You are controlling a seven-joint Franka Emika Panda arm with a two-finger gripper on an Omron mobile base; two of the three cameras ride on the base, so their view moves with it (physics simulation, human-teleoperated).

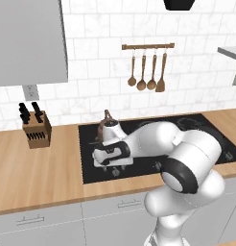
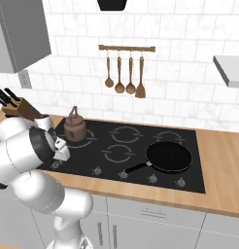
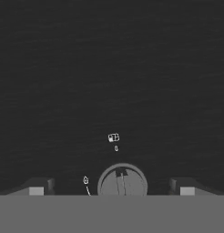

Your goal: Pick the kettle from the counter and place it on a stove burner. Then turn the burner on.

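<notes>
Gripper [image 3: 112,189]: fingers [image 3: 38,186] spread wide, pointing down at the cooktop [image 3: 109,68] | Knob [image 3: 122,181]: centred between the fingertips | Kettle [image 2: 75,127]: on the stove burner [image 2: 87,141], beyond the fingers | Frying pan [image 2: 168,157]: well apart.

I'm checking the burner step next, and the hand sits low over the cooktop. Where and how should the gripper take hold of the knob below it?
Grip the round knob across its rim, one finger on each side, coming straight down onto the black cooktop along the hand's line of sight. It is a low disc lying flat, and the gripper already straddles it, fingertips spread on either side, so closing and twisting should do.
</notes>
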